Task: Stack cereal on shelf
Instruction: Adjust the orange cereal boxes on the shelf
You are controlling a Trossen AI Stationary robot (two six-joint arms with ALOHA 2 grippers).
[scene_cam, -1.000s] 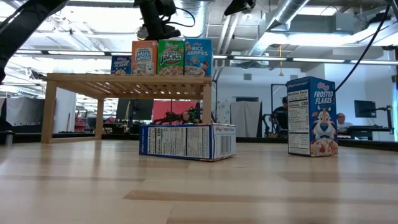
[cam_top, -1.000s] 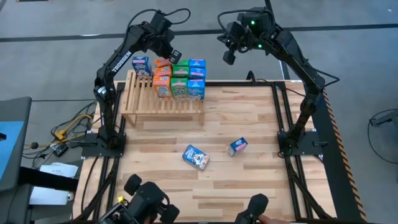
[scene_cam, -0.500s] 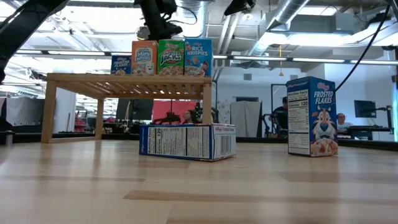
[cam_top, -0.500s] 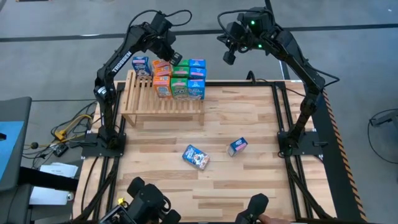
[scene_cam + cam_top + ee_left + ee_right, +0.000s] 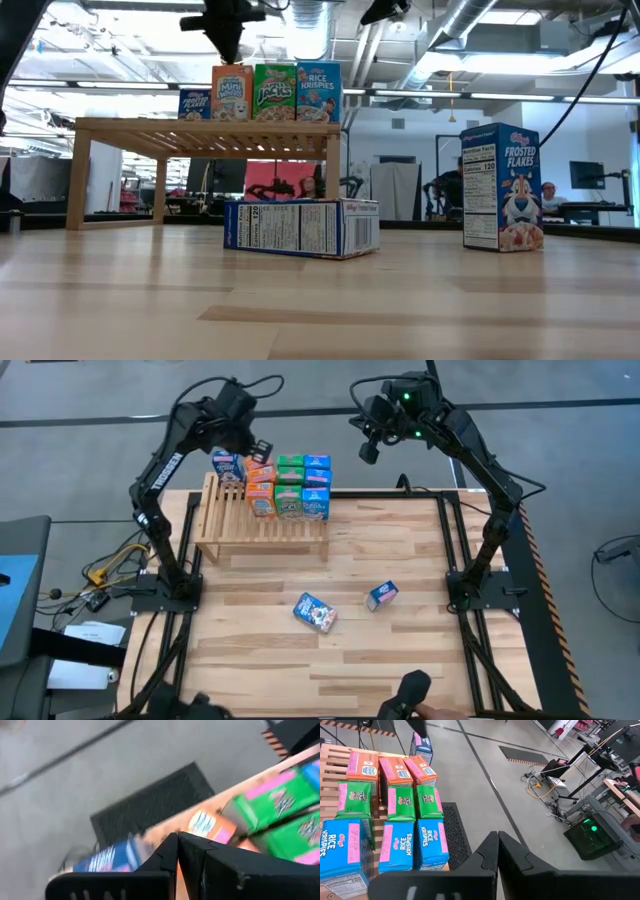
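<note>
The shelf [image 5: 262, 520] stands at the far left part of the plank table [image 5: 400, 650] and serves as the landmark here. The left gripper [image 5: 258, 450] hangs above the shelf's far edge, just over the orange boxes, its jaws pressed together and holding nothing. On the shelf's far left end stands a lone blue Frosted Flakes box [image 5: 226, 464], apart from the rest. To its right, a block of cereal boxes [image 5: 290, 485] fills the shelf's right half in three columns: orange Mini-Wheats boxes [image 5: 261, 484], then green Apple Jacks boxes [image 5: 290, 485], then blue Rice Krispies boxes [image 5: 316, 484], all upright and close together. In the low view the front row shows as three fronts side by side on the slats [image 5: 276, 92].

Off the shelf, toward the near side of the table, a blue box [image 5: 315, 612] lies flat on its side, well apart from the shelf. Just to its right another blue Frosted Flakes box [image 5: 382, 595] stands upright; the two do not touch.

The right gripper [image 5: 369, 450] hovers in the air beyond the table's far edge, to the right of the shelf and clear of the boxes, its jaws together and empty.
</note>
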